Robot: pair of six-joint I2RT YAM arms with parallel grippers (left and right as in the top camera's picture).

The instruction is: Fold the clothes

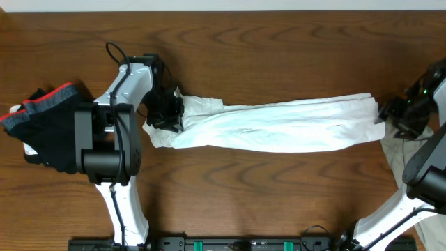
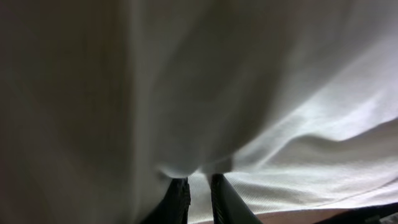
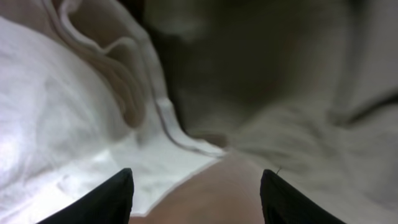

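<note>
A long white garment [image 1: 279, 125] lies stretched across the middle of the table. My left gripper [image 1: 167, 111] is at its left end and is shut on a bunched fold of the white cloth [image 2: 199, 177], which fills the left wrist view. My right gripper [image 1: 401, 118] is at the garment's right end, open and empty. Its fingers [image 3: 196, 193] straddle bare table just off the white hem [image 3: 174, 134].
A dark garment with a red band [image 1: 45, 122] lies in a heap at the table's left edge. More pale cloth [image 1: 397, 157] lies under the right arm at the right edge, also seen in the right wrist view [image 3: 311, 143].
</note>
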